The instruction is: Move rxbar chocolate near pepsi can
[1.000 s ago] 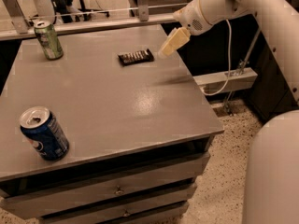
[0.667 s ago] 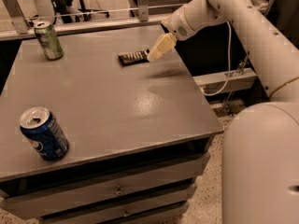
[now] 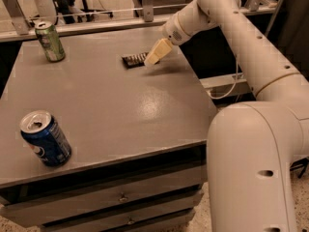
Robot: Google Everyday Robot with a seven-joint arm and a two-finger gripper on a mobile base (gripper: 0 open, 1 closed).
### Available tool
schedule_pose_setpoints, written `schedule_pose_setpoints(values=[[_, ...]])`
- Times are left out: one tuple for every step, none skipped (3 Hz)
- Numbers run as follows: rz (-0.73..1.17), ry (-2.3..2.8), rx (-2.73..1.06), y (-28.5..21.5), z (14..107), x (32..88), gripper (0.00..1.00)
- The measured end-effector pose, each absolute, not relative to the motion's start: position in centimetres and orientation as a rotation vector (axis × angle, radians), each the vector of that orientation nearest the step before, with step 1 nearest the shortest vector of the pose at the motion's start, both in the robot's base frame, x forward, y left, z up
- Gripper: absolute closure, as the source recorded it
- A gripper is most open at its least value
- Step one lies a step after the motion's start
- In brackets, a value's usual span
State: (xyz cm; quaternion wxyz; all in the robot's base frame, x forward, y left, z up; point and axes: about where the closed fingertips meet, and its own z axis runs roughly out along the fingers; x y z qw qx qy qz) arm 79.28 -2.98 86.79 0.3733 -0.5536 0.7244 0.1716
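Note:
The rxbar chocolate (image 3: 133, 59) is a small flat black bar lying on the grey table (image 3: 111, 105) toward its far right part. My gripper (image 3: 155, 53) hangs at the bar's right end and covers that end. The pepsi can (image 3: 46, 139) is blue with a silver top and stands upright at the table's near left corner, far from the bar and the gripper.
A green can (image 3: 50, 41) stands upright at the table's far left. My pale arm (image 3: 251, 129) runs along the table's right side and fills the lower right. Drawers (image 3: 120, 197) sit under the tabletop. A metal rail (image 3: 96, 21) runs behind the table.
My gripper has moved left and down from beside the table's right edge to the right end of the rxbar chocolate. The bar and both cans have stayed in place.

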Motion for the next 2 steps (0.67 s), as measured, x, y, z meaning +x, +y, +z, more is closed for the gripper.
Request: schedule_pose_setpoints(values=[[0.488, 1.89, -1.42, -2.22, 85.91, 79.48, 0.0], [0.542, 1.911, -1.428, -1.44, 85.33, 79.3, 0.0]])
